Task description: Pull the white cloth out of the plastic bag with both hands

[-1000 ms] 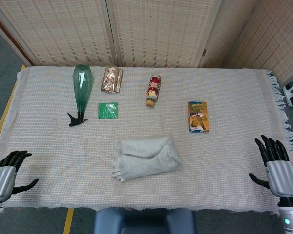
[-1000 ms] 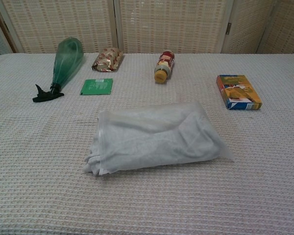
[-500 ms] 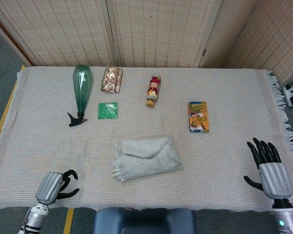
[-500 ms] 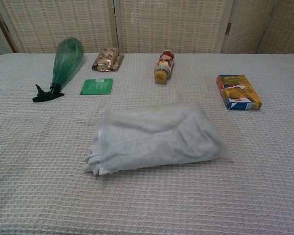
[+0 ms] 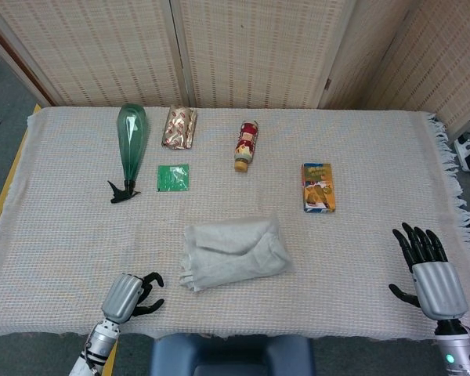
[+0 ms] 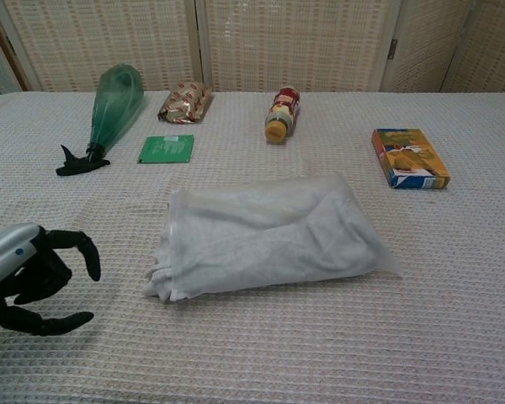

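A clear plastic bag [image 5: 236, 253] [image 6: 269, 234] lies in the middle of the table with the white cloth [image 6: 261, 227] folded inside it; its mouth faces left, and cloth edges poke out there [image 6: 157, 282]. My left hand [image 5: 130, 294] [image 6: 35, 278] hovers low near the front edge, left of the bag's mouth, fingers curved and apart, holding nothing. My right hand [image 5: 431, 266] stands at the table's front right, far from the bag, fingers spread forward and empty; the chest view does not show it.
Along the back lie a green spray bottle [image 5: 130, 145], a foil snack pack [image 5: 179, 127], a green sachet [image 5: 173, 177], a red-labelled bottle [image 5: 246, 144] and a colourful box [image 5: 318, 187]. A woven white tablecloth [image 5: 376, 141] covers the table; a screen stands behind.
My left hand has moved right along the front edge toward the bag's mouth and entered the chest view. My right hand has shifted slightly left and nearer. The bag has not moved.
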`<state>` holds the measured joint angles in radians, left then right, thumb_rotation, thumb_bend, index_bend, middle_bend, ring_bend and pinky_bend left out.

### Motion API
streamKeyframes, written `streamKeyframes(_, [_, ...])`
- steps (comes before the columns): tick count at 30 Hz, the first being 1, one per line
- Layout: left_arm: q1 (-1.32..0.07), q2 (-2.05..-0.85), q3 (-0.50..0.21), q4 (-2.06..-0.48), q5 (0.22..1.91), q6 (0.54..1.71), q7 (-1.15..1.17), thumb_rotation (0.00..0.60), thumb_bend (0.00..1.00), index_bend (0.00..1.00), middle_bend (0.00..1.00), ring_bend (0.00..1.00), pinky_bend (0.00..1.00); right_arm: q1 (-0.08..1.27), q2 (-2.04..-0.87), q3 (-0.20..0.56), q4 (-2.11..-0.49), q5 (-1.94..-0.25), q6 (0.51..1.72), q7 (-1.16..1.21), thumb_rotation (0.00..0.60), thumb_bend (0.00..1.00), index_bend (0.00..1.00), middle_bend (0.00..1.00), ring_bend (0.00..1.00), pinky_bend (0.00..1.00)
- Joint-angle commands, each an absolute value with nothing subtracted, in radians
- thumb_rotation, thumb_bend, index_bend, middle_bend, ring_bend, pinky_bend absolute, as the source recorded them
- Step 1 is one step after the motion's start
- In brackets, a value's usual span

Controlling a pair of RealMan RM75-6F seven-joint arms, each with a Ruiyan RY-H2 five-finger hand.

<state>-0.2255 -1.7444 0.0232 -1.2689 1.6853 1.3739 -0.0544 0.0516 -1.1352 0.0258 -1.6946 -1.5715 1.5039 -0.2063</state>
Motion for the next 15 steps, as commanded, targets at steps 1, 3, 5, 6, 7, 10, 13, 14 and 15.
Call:
streamKeyframes(1, [-0.237, -1.806, 0.014, -1.214, 1.671, 1.368, -0.055, 0.600, 0.22, 0.53, 1.00, 1.00, 1.00, 0.051, -1.133, 0.026, -1.695, -1.573, 1.507, -0.203, 0.600, 0.06, 0.00, 0.00, 0.00, 0.00])
streamKeyframes(3, [-0.244, -1.840, 0.006, -1.184, 1.662, 1.364, -0.055, 0.600, 0.22, 0.53, 1.00, 1.00, 1.00, 0.050, -1.132, 0.026, -1.694, -1.573, 1.508, -0.199, 0.600, 0.06, 0.00, 0.00, 0.00, 0.00])
streamKeyframes(5, [-0.252, -1.872, -0.004, -1.153, 1.651, 1.359, -0.055, 0.600, 0.21, 0.53, 1.00, 1.00, 1.00, 0.049, -1.130, 0.026, -1.694, -1.575, 1.511, -0.195, 0.600, 0.06, 0.00, 0.00, 0.00, 0.00])
streamKeyframes(6, [-0.255, -1.885, -0.009, -1.139, 1.646, 1.357, -0.056, 0.600, 0.21, 0.53, 1.00, 1.00, 1.00, 0.048, -1.129, 0.026, -1.694, -1.576, 1.512, -0.194, 0.600, 0.06, 0.00, 0.00, 0.00, 0.00])
streamKeyframes(7, [-0.259, -1.897, -0.013, -1.124, 1.641, 1.356, -0.059, 0.600, 0.21, 0.53, 1.00, 1.00, 1.00, 0.048, -1.128, 0.025, -1.694, -1.577, 1.513, -0.192, 0.600, 0.06, 0.00, 0.00, 0.00, 0.00])
streamKeyframes(10, [-0.268, -1.930, -0.023, -1.080, 1.629, 1.353, -0.074, 0.600, 0.20, 0.53, 1.00, 1.00, 1.00, 0.046, -1.125, 0.026, -1.694, -1.578, 1.518, -0.186, 0.600, 0.06, 0.00, 0.00, 0.00, 0.00])
streamKeyframes(13, [-0.274, -1.952, -0.030, -1.050, 1.621, 1.359, -0.093, 0.600, 0.20, 0.53, 1.00, 1.00, 1.00, 0.045, -1.124, 0.029, -1.694, -1.576, 1.521, -0.181, 0.600, 0.06, 0.00, 0.00, 0.00, 0.00])
streamKeyframes(14, [-0.276, -1.958, -0.032, -1.043, 1.617, 1.360, -0.099, 0.600, 0.20, 0.53, 1.00, 1.00, 1.00, 0.045, -1.123, 0.031, -1.694, -1.575, 1.523, -0.179, 0.600, 0.06, 0.00, 0.00, 0.00, 0.00])
streamKeyframes(15, [-0.278, -1.962, -0.033, -1.039, 1.616, 1.361, -0.101, 0.600, 0.20, 0.53, 1.00, 1.00, 1.00, 0.045, -1.123, 0.031, -1.693, -1.575, 1.524, -0.178, 0.600, 0.06, 0.00, 0.00, 0.00, 0.00])
